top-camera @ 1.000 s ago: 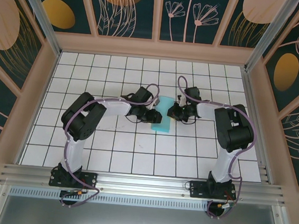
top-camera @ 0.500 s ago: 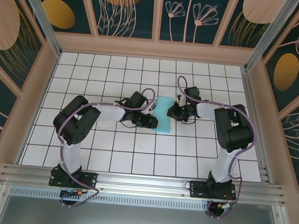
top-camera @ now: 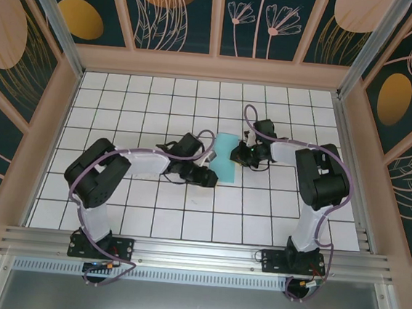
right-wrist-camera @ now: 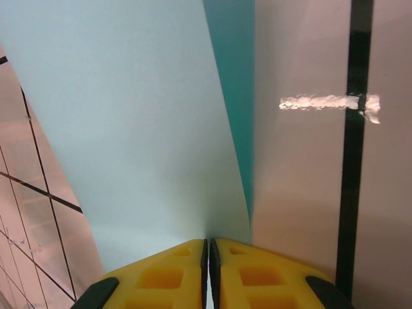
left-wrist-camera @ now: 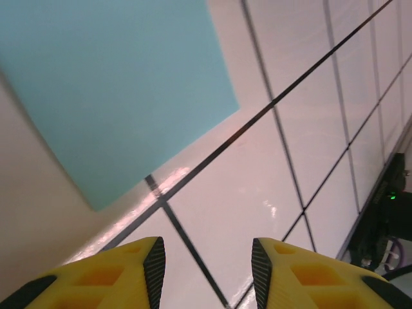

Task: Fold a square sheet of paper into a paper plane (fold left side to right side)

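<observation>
The square sheet of paper (top-camera: pixel 226 160) lies folded in half as a tall turquoise rectangle in the middle of the table. My right gripper (top-camera: pixel 237 156) sits at its right edge. In the right wrist view the yellow fingers (right-wrist-camera: pixel 174 270) are pressed together on the edge of the sheet (right-wrist-camera: pixel 141 129), whose pale upper layer lifts slightly over the darker one beneath. My left gripper (top-camera: pixel 209 177) is low at the sheet's near left corner. In the left wrist view it (left-wrist-camera: pixel 206 273) is open over bare tile, with the paper's corner (left-wrist-camera: pixel 116 84) just ahead and not touched.
The white gridded tabletop (top-camera: pixel 259 211) is ringed by a wooden frame (top-camera: pixel 214 68) with patterned walls. An aluminium rail (top-camera: pixel 196 252) carries both arm bases along the near edge. Part of the right arm's base (left-wrist-camera: pixel 386 219) shows at the right edge of the left wrist view.
My left gripper slid toward the near edge along the paper's left side and now sits off the near left corner. The right gripper and the paper stayed put.
</observation>
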Motion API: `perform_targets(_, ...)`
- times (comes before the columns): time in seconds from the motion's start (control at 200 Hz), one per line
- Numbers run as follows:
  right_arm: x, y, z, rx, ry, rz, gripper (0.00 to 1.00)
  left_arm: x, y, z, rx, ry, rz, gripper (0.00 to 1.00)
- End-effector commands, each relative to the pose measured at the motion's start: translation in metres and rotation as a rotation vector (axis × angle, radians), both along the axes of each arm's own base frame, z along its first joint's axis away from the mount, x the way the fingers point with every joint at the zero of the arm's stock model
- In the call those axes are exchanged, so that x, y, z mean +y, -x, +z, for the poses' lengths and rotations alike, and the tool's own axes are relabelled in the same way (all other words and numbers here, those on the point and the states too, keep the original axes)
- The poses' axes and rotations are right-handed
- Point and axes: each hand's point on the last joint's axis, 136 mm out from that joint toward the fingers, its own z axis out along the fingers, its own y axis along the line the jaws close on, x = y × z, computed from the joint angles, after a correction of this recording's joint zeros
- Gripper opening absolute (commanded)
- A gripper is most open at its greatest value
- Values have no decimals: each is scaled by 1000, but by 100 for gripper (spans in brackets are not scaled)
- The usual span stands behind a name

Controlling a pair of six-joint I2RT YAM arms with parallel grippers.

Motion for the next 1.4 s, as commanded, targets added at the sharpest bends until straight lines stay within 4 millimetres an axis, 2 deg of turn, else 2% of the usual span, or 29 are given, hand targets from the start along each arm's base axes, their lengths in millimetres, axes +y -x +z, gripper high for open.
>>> perform_targets(0.0,-11,20,-30,86,102,4,15,-7,-24,42,-85,78,11,43)
perform_targets(0.065,-10,19,-30,86,99,6,15,-11,-36,43,-85,91,26,43)
perform_targets(0.16,-8,19,-29,83,98,8,15,-17,-55,32,-68,81,48,41)
perform_targets(0.365,-7,19,-28,84,97,10,15,-22,-76,-4,-37,26,97,40)
perform_targets(0.576,-4,18,-26,77,89,14,15,-17,-72,-34,8,-27,106,40)
perform_targets(0.736,3,13,-14,49,52,20,15,-9,-64,-51,28,-76,107,40)
perform_targets(0.826,8,6,4,9,19,27,15,-4,-61,-60,35,-116,110,39)
perform_targets(0.981,11,-8,46,-85,-63,15,14,-4,-55,-66,44,-131,102,39)
perform_targets(1.061,17,-12,59,-103,-100,24,13,-5,-54,-67,44,-135,99,39)
perform_targets(1.146,27,-17,61,-103,-130,36,12,-6,-54,-68,44,-137,99,39)
perform_targets(1.391,56,-25,49,-72,-183,73,10,-6,-54,-69,44,-143,100,39)
